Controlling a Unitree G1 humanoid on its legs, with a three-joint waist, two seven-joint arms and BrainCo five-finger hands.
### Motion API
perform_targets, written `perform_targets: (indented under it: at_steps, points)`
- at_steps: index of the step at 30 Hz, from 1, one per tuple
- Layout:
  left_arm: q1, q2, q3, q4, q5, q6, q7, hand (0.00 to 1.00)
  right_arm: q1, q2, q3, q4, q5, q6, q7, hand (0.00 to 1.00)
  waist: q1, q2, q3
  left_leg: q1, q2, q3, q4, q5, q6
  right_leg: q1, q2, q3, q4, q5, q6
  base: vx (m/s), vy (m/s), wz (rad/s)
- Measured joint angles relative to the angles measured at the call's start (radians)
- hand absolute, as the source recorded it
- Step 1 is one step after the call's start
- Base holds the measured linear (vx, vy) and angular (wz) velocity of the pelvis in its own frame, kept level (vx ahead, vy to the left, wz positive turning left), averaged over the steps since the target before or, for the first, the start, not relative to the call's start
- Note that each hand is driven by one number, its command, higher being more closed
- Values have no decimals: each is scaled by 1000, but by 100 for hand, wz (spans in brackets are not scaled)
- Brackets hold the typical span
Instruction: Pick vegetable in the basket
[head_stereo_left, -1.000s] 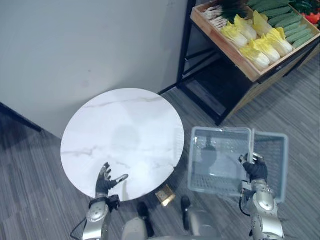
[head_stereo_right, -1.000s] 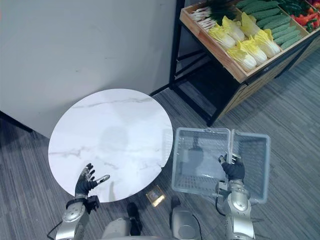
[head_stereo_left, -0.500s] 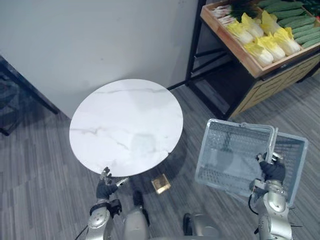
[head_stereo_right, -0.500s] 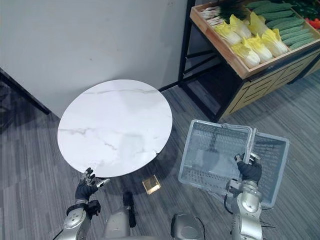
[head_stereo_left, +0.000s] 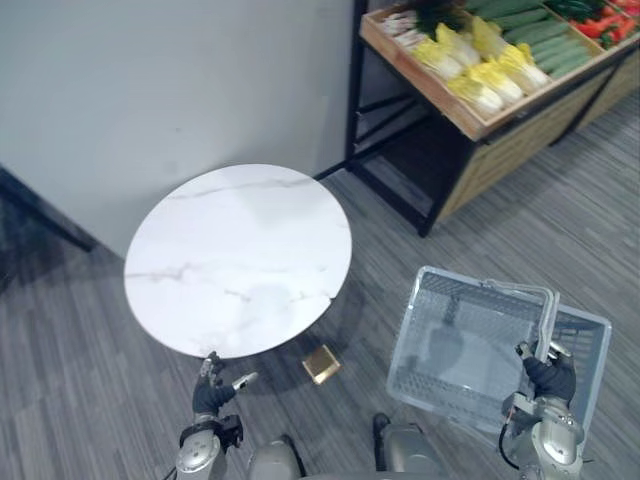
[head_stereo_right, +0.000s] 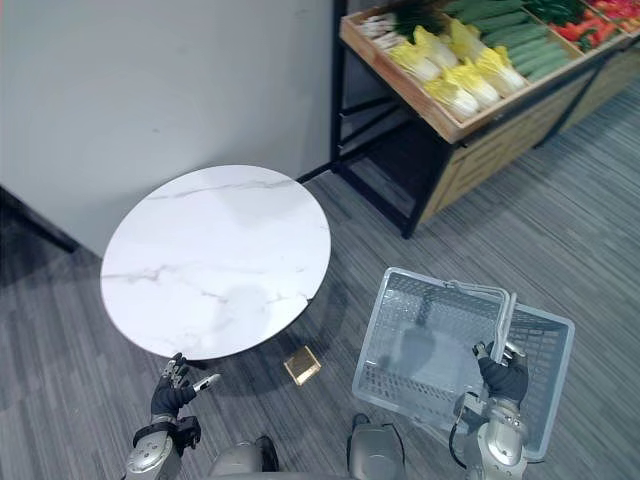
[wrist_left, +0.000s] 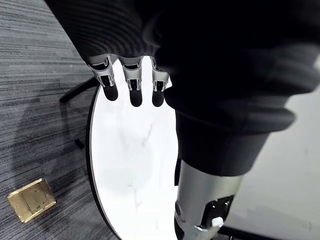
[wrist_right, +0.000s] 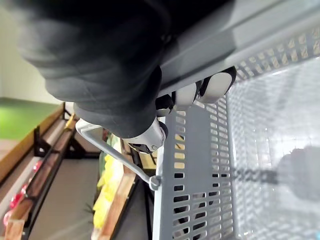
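Observation:
A grey plastic basket (head_stereo_left: 470, 350) with nothing in it hangs low over the floor at the right. My right hand (head_stereo_left: 550, 378) is shut on its handle (head_stereo_left: 546, 322); in the right wrist view the fingers (wrist_right: 192, 92) curl round the grey bar above the slotted wall (wrist_right: 200, 165). The vegetables lie in a wooden crate (head_stereo_left: 440, 95) on a rack at the far right: yellow-white cabbages (head_stereo_left: 480, 75), green cucumbers (head_stereo_left: 535, 38) and red peppers (head_stereo_left: 600, 15). My left hand (head_stereo_left: 212, 392) is open and holds nothing, low at the near edge of the round table.
A round white marble table (head_stereo_left: 240, 260) stands at the left in front of a pale wall. A brass floor box (head_stereo_left: 321, 363) sits on the grey carpet between the table and the basket. The black rack frame (head_stereo_left: 355, 110) holds the crate.
The camera has shifted, so the table and rack sit farther off. My left hand, over the tabletop before, is now off its near edge. The right hand keeps its hold on the basket handle.

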Motion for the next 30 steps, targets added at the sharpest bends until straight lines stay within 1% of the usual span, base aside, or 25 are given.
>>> perform_targets:
  at_steps: [2,3,4,6,7,10,11,12,13,14,15,16,18,19,20,21,22,23,24,25,26,27,28,29,30]
  points:
    - [-4,7,-12,13,6,1,13,0,-28,0,11,-24,0,-7,7,100,1,-4,0,45,22,95,-12,-20,4,-38,-38,-152,-14,-9,-10,21,-23,-184]
    - [-25,17,-25,27,11,2,17,0,-33,1,15,-20,0,-16,12,100,-21,-11,-3,67,23,146,-25,-22,2,-54,-103,-318,2,-10,-30,77,5,-147]
    - [-44,27,-30,40,10,4,17,0,-47,0,17,0,0,-22,17,100,-30,-16,-5,98,26,201,-38,-28,-7,-53,-190,-539,38,-13,-49,100,-18,-157]
    - [-57,27,-30,41,10,9,19,0,-64,-5,23,31,-2,-23,17,100,-27,-22,-9,134,30,251,-44,-28,-7,-50,-240,-682,88,12,-117,136,-109,-135]
    - [-58,26,-35,43,9,9,18,0,-79,-12,38,51,-11,-23,19,100,-28,-23,-9,158,31,266,-42,-28,-7,-59,-247,-726,114,11,-136,158,-190,-149]
    - [-98,16,-73,82,8,10,17,0,-94,-42,80,90,-26,-22,26,100,-54,8,-18,198,52,275,6,-21,-12,-90,-182,-636,157,-51,-148,217,-183,-137]
    - [-122,17,-91,97,7,10,14,0,-93,-43,88,104,-34,-17,40,100,-55,13,-20,195,88,263,101,0,12,-84,-154,-600,159,-63,-156,281,-128,-117]
    - [-136,16,-108,102,5,10,14,0,-88,-44,96,108,-36,-6,42,100,-56,13,-20,170,130,218,234,65,68,-58,-125,-565,145,-68,-162,294,-123,-110]
    - [-140,15,-117,102,5,10,13,0,-83,-47,98,108,-39,-2,42,100,-57,15,-18,148,156,183,310,125,94,-31,-112,-552,125,-70,-165,256,-124,-97]
    - [-141,14,-133,103,-5,7,11,0,-74,-54,100,112,-44,3,41,100,-54,14,-17,96,184,90,458,206,106,29,-91,-515,74,-71,-165,352,-97,-82]
    - [-140,13,-142,104,-13,5,11,0,-76,-58,101,115,-43,4,37,100,-52,14,-15,9,163,-31,573,128,63,79,-85,-483,33,-73,-164,340,-60,-76]
    - [-139,13,-144,104,-14,2,13,0,-77,-60,100,115,-43,4,37,100,-51,11,-14,-39,138,-87,607,93,46,101,-87,-469,20,-77,-162,312,35,-75]
    - [-108,12,-150,100,-30,-5,14,0,-93,-72,113,115,-43,3,38,100,-22,0,-7,-179,50,-179,573,-4,37,170,-97,-390,-15,-102,-150,273,109,-85]
    - [-97,10,-150,98,-34,-6,15,0,-95,-78,117,115,-43,2,38,100,-13,2,-6,-206,29,-185,533,-15,40,187,-107,-376,-19,-111,-141,287,180,-76]
    - [-79,3,-150,93,-34,-6,15,0,-97,-94,122,117,-43,0,38,100,0,4,-5,-258,-16,-191,423,-17,43,214,-131,-356,-21,-135,-115,290,240,-54]
    - [-59,-6,-150,74,-34,-6,17,0,-112,-116,125,135,-43,-1,38,100,4,6,-4,-287,-63,-195,260,-1,21,233,-158,-343,-24,-167,-68,383,328,-52]
    - [-43,-14,-150,56,-34,-7,18,0,-126,-135,125,149,-43,1,36,100,10,25,-11,-303,-88,-201,113,29,-14,248,-158,-334,-32,-189,-29,343,300,-43]
    - [-31,-19,-149,43,-34,-8,20,0,-129,-145,126,151,-43,1,35,100,16,44,-19,-315,-94,-212,38,78,0,253,-144,-318,-36,-206,0,433,325,-59]
    - [-20,-21,-148,38,-34,-10,20,0,-130,-145,131,164,-44,2,34,100,35,41,-27,-309,-126,-217,60,121,69,274,-158,-273,-56,-230,41,494,329,-34]
    - [-13,-20,-141,32,-34,-10,20,0,-125,-144,146,172,-46,2,36,100,27,26,-40,-312,-166,-217,79,90,119,309,-191,-264,-84,-239,56,519,321,-11]
    - [-11,-21,-140,30,-34,-10,18,0,-120,-139,145,174,-45,2,36,100,23,15,-49,-302,-190,-222,77,74,136,313,-217,-263,-72,-238,57,533,264,46]
    - [-21,-25,-135,23,-34,-11,18,0,-118,-132,143,182,-46,3,37,100,19,-17,-54,-296,-243,-223,76,32,159,276,-266,-257,38,-233,75,524,239,50]
    - [-30,-29,-136,22,-35,-11,18,0,-128,-128,142,209,-53,8,39,100,17,-33,-46,-265,-282,-226,68,6,170,201,-306,-232,245,-209,127,633,275,57]
    - [-32,-25,-140,22,-34,-9,17,0,-130,-122,143,232,-62,14,40,100,11,-43,-42,-221,-311,-247,56,-7,188,147,-330,-206,416,-147,159,520,219,51]
    - [-32,-18,-147,22,-34,-8,18,0,-130,-119,143,250,-67,17,40,100,2,-46,-40,-189,-326,-261,47,-16,197,115,-334,-197,529,-120,153,559,143,60]
